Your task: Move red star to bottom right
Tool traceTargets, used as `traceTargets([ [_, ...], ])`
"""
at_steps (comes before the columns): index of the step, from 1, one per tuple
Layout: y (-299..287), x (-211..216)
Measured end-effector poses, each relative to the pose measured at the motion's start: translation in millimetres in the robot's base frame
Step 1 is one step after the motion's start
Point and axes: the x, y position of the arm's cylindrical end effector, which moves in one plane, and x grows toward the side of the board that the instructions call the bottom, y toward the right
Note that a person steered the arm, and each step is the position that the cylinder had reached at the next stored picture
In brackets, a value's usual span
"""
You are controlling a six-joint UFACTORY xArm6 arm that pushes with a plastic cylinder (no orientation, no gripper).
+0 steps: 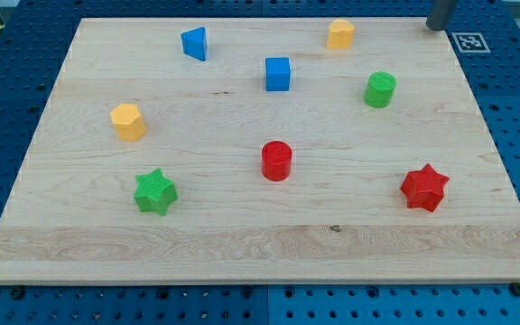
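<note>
The red star (424, 188) lies on the wooden board (260, 253) at the view's right, a little below the middle. My tip (438, 26) shows at the view's top right corner, just at the board's top edge. It is far above the red star and touches no block. The nearest block to it is the yellow one (339, 34) at its left.
A red cylinder (276, 161) sits at the middle. A green star (155, 191) is at lower left, a yellow hexagonal block (128, 121) at left. A blue triangular block (194, 42), a blue cube (277, 74) and a green cylinder (380, 89) lie along the upper part.
</note>
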Motion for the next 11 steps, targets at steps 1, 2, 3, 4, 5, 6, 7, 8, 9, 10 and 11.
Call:
traceTargets([
  [1,0,23],
  [2,-2,79],
  [3,-29,143],
  [4,-72,186],
  [5,-126,226],
  [6,-145,270],
  [7,-144,321],
  [8,-141,341],
  [9,-154,325],
  [10,-165,289],
  [11,-139,285],
])
